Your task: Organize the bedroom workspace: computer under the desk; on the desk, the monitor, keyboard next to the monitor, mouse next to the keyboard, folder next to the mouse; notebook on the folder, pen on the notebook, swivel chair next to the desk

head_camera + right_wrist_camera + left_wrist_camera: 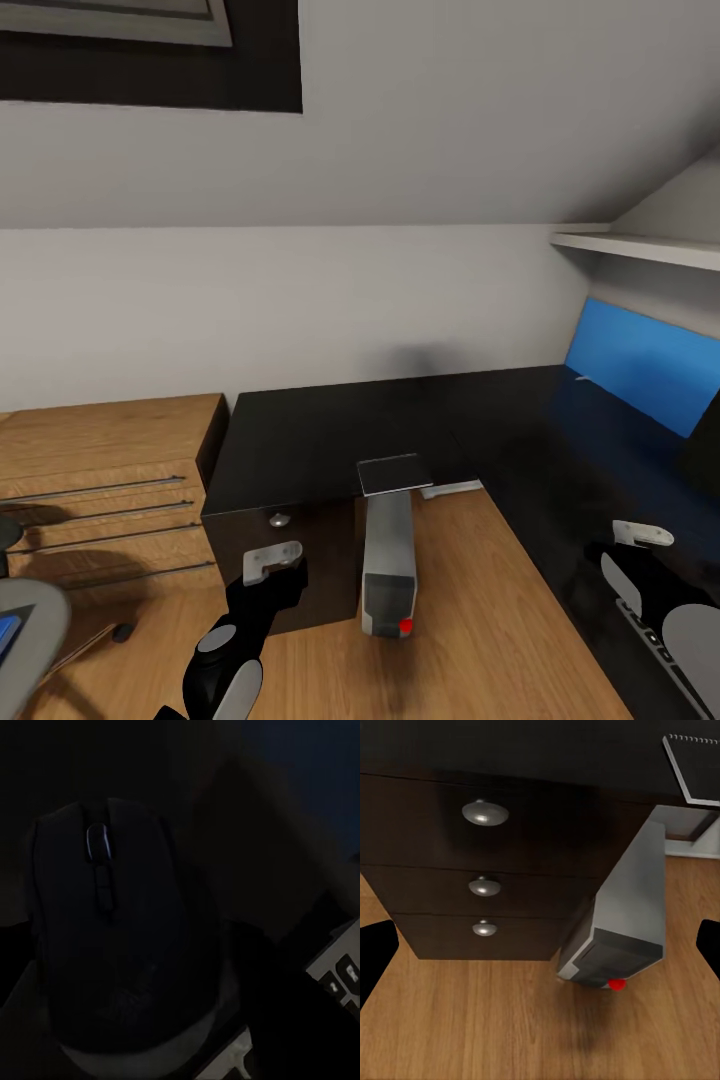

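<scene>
Your right gripper (124, 1061) appears clamped on the mouse (112, 945), carried over the desk (330, 440) beside the keyboard (337, 975); left gripper (540, 945) hangs open.

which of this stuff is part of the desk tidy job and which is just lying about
Job: desk, computer, notebook, mouse, keyboard, chair.
Lying about: wood cabinet, wall shelf.
</scene>
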